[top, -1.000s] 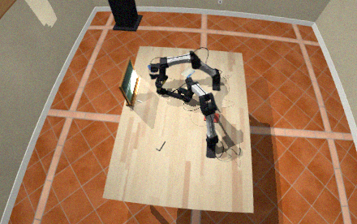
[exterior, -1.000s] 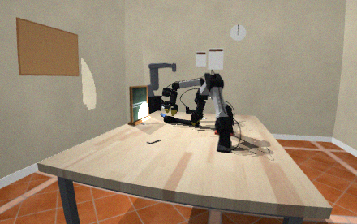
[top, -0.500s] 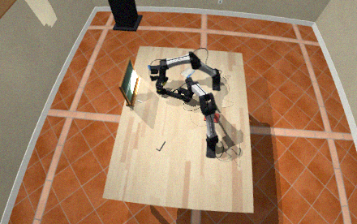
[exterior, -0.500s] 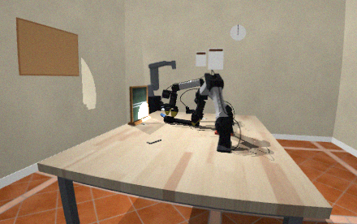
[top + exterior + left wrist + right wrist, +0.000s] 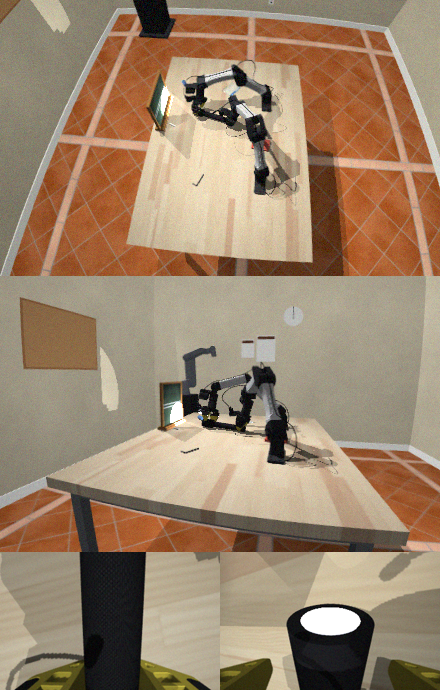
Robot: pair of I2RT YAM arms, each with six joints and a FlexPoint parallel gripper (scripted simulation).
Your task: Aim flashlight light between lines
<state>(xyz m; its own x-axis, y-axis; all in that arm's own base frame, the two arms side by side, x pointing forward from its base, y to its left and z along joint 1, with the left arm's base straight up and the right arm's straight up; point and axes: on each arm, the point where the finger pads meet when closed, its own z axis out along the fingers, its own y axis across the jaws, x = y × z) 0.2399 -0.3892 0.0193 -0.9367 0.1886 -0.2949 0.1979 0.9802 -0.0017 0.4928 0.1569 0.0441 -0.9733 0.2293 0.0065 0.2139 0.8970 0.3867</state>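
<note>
Left gripper [image 5: 231, 119] [image 5: 242, 426] [image 5: 112, 663]: clamped on the flashlight [image 5: 215, 116] [image 5: 223, 425] [image 5: 112, 610] [image 5: 330, 658], barrel between the fingers, near the tail end. Flashlight runs from there toward the board, low over the table [image 5: 215, 215] [image 5: 150, 476]; can't tell if it touches.

Right gripper [image 5: 199, 106] [image 5: 209, 418] [image 5: 330, 664]: wide open, one finger each side of the flashlight's head, gaps on both sides in its wrist view. Not gripping. Lens lit.

Ahead of the right gripper, well apart: board [image 5: 156, 102] [image 5: 172, 392], standing upright. Light [image 5: 176, 412] lands on its lower part, by the two lines [image 5: 168, 405]. Top of the light is around line level; too small to tell if it sits in the gap.

Off to the left of the flashlight: bent black piece [image 5: 199, 180] [image 5: 190, 451], flat on the table. Back beside the left arm: red thing [image 5: 264, 145], partly hidden.

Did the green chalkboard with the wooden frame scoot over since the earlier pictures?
No. The green chalkboard with the wooden frame stands in the same spot against the pale wooden table's edge.
</note>
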